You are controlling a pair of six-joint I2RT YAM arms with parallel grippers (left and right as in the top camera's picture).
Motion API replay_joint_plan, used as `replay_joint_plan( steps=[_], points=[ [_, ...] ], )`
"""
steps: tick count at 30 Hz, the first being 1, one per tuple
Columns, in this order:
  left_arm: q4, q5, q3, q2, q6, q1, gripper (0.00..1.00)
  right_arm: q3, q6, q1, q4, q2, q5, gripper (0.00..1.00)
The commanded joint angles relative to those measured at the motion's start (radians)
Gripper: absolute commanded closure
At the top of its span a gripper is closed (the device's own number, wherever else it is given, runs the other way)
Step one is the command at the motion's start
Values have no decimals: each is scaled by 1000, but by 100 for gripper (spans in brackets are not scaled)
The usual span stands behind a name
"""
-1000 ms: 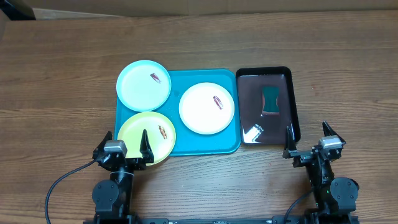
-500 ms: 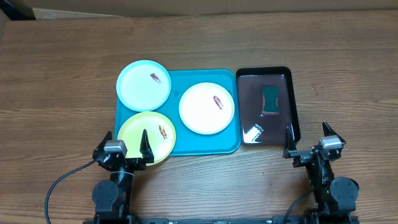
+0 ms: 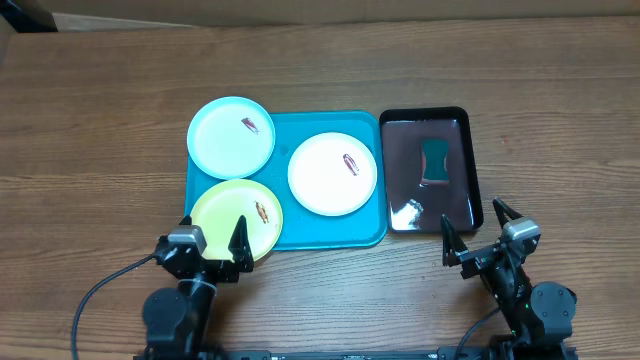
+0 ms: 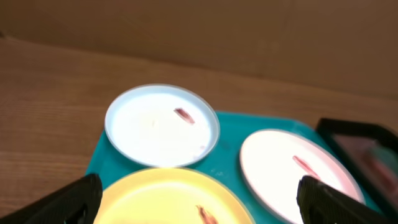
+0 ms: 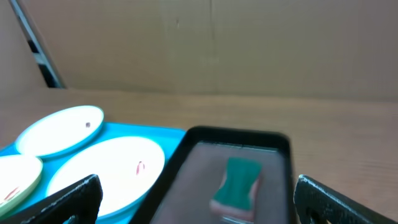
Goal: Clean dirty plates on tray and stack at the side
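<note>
Here lie three dirty plates (image 3: 333, 173), two trays (image 3: 300, 125) (left hand (image 3: 212, 232), right hand (image 3: 472, 222) gape empty)

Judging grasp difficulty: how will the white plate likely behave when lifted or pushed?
The white plate looks thin with a shallow rim, so it is probably light and stiff. Lying flat on the smooth tray, it may slide when pushed.

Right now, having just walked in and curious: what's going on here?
Nothing is held yet. The left gripper and right gripper hover open at the near edge of the table. The blue plate, yellow-green plate and white plate, each smeared, sit on the tray. The sponge lies untouched in the black tray.
</note>
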Motion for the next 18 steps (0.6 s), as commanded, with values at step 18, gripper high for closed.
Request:
replay_joint_plan(
  steps=[18],
  points=[
    [-1176, 217, 1502, 1098, 105, 4, 0, 1396, 42, -2, -1060, 1088, -55, 0]
  ],
)
